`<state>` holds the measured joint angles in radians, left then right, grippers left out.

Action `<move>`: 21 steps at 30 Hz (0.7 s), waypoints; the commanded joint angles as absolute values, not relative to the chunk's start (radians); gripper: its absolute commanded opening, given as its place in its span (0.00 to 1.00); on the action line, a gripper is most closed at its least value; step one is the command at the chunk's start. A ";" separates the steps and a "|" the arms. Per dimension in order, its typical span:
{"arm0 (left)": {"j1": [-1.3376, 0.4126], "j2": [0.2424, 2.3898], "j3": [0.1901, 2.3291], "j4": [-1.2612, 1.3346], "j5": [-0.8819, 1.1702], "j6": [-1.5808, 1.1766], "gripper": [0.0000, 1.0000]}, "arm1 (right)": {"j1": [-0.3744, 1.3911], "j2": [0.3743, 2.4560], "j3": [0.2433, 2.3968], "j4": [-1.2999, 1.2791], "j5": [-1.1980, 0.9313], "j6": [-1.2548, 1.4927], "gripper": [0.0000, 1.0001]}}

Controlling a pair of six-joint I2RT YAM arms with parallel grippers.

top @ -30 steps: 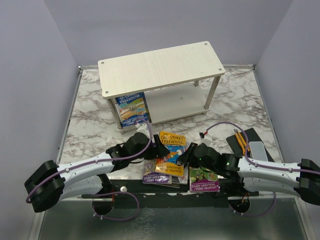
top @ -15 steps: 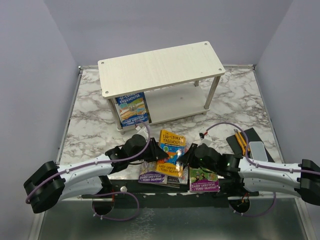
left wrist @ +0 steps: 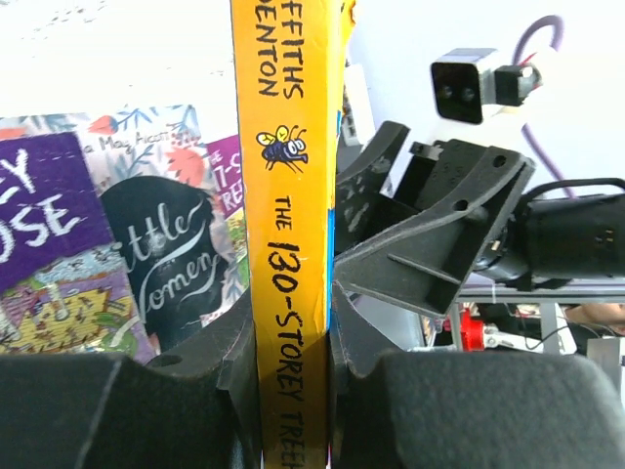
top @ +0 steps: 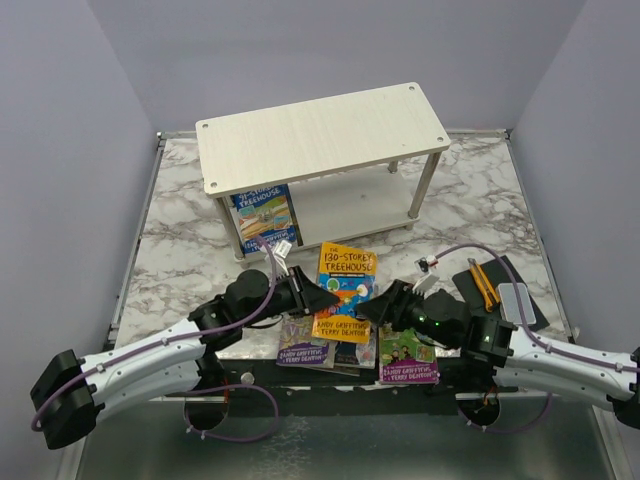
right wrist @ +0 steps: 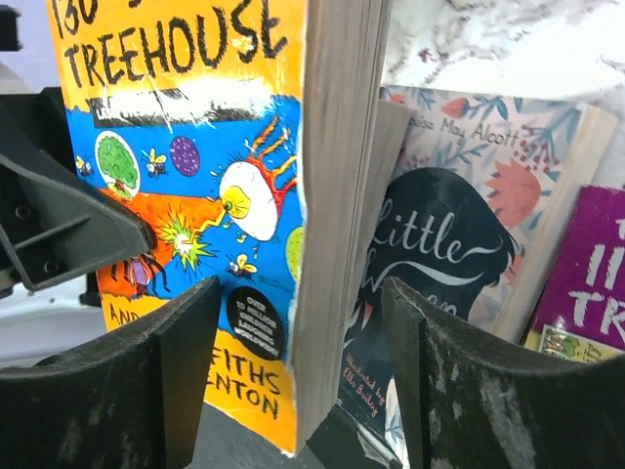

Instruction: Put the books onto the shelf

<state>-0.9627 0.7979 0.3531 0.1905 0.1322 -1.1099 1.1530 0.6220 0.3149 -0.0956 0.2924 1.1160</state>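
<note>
Our left hand (top: 310, 297) clenches the orange "130-Storey Treehouse" paperback (top: 345, 285) by its spine over the near pile of paperbacks (top: 310, 352); our right hand (top: 372, 308), released, straddles its page edge. The pale wooden shelf (top: 320, 135) stands beyond.

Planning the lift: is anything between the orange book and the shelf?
Nothing visible lies between the orange book, pinched in the left gripper, and the shelf. A blue book stands at the lower tier's left end; the open right gripper straddles the orange book's page edge.
</note>
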 commanded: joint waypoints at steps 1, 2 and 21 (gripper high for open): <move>-0.965 0.730 0.399 0.324 0.149 -1.136 0.00 | 1.160 0.540 0.272 -0.020 0.263 1.044 0.72; -0.965 0.717 0.400 0.338 0.150 -1.140 0.00 | 1.160 0.522 0.264 -0.012 0.257 1.043 0.72; -0.965 0.510 0.359 0.491 0.073 -1.168 0.00 | 1.160 0.602 0.216 0.558 -0.116 0.942 0.73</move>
<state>-0.9627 0.5499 0.3531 0.3355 0.1215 -1.1423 1.1530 0.5537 0.2104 0.3946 0.0063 0.9863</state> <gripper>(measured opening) 0.244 0.737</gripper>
